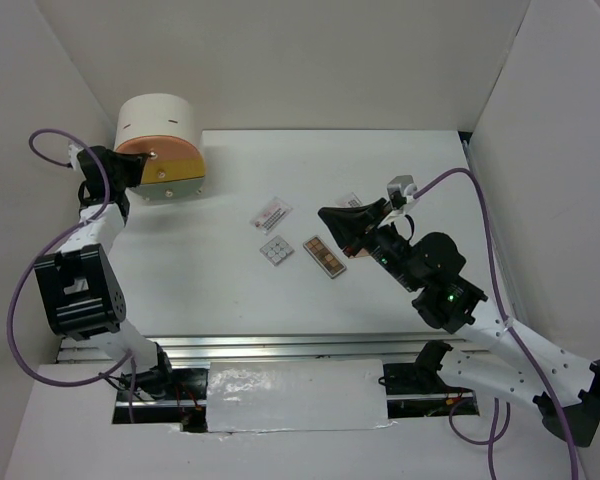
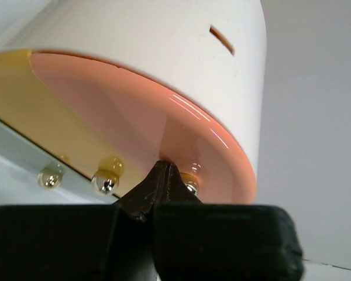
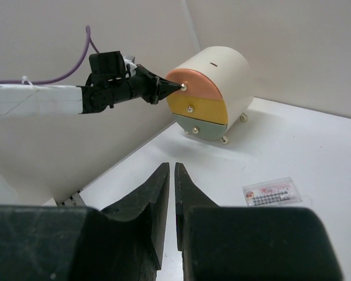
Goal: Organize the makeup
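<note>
At the middle of the table [image 1: 230, 300], well apart from the drawer box [image 1: 160, 150]: at least 5 small flat pieces, namely sachet [image 1: 271, 213], white palette [image 1: 276, 250], brown palette [image 1: 324, 256], a second clear packet and a partly hidden tan piece, all lying separate. Probably light and stiff for both palettes, with slick lids and brittle pans inside; thin and floppy for the sachet. Best taken across the narrow sides of the brown palette, low at the tabletop; likely an edge pinch or a slide for the sachet. Right gripper [image 3: 172, 170] near the brown palette, fingers barely parted, holding nothing. Left gripper [image 2: 165, 171] closed, tips at the knob [image 2: 191, 187] of the pink drawer [image 3: 202, 85]; pinching it or only touching, cannot tell.
</note>
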`<state>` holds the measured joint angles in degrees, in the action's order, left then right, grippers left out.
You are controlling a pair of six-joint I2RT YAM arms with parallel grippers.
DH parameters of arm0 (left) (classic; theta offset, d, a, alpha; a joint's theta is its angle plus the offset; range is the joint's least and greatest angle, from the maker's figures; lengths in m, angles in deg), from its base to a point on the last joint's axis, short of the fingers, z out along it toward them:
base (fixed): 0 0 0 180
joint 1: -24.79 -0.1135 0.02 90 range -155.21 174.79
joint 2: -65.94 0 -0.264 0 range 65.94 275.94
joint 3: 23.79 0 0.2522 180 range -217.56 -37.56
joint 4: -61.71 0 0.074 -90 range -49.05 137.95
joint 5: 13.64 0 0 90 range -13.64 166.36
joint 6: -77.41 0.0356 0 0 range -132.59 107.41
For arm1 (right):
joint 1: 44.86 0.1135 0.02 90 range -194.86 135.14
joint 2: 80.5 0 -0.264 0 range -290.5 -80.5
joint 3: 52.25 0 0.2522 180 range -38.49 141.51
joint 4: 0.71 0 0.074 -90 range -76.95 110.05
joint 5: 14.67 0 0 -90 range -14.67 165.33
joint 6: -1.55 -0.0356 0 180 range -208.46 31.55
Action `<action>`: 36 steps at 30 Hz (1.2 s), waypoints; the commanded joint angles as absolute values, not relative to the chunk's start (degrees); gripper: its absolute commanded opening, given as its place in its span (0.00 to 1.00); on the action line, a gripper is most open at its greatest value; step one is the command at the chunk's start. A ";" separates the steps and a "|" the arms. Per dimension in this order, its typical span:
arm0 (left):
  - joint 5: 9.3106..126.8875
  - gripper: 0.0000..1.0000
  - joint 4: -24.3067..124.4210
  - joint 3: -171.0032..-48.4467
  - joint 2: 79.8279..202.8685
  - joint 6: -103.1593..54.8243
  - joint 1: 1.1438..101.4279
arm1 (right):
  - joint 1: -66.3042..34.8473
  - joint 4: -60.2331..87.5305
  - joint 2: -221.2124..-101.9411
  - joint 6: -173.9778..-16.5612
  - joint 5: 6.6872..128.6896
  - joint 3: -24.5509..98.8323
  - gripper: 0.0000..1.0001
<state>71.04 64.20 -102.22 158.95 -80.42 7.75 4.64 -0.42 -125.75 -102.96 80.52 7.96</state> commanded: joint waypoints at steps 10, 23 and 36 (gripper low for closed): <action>72.15 0.17 66.16 -104.02 159.21 -78.68 8.26 | 4.36 -0.66 -127.52 -103.13 78.59 8.88 0.20; 73.81 0.43 82.03 -85.63 156.55 -82.20 11.25 | 4.36 -2.85 -125.85 -102.52 79.11 5.89 0.25; 73.11 0.61 91.27 -89.32 165.07 -80.18 10.90 | 4.28 -3.29 -128.39 -101.55 78.14 6.24 0.32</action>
